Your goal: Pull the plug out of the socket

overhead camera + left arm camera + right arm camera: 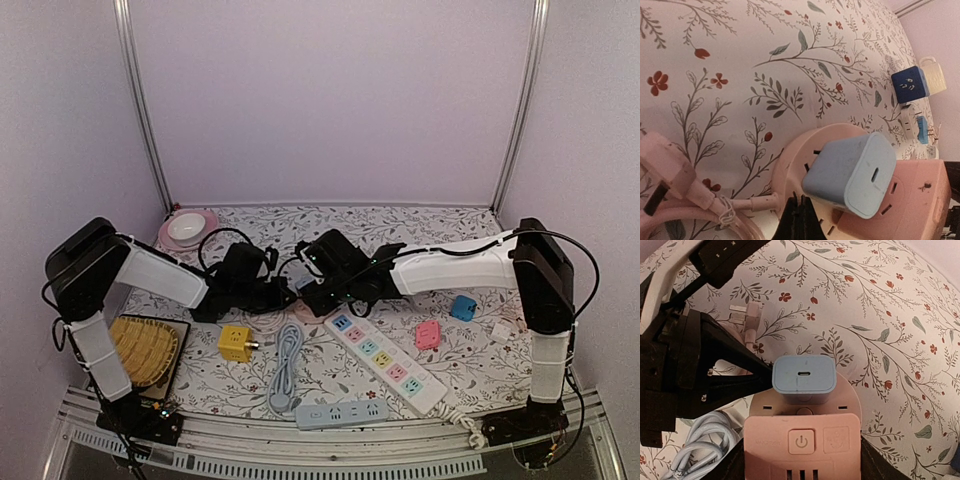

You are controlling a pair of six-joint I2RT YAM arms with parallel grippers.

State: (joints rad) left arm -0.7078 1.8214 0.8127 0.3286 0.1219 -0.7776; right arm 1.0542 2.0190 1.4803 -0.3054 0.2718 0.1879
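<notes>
The blue plug sat seated in the round end of the pink socket, mid-table. The right gripper clamped the socket's square body, one finger on each side edge. The left gripper lay against the plug's left edge, its fingertips drawn together with nothing between them. Bare floral cloth lay open beyond the plug, while a coiled white cable crowded the socket's near-left corner
</notes>
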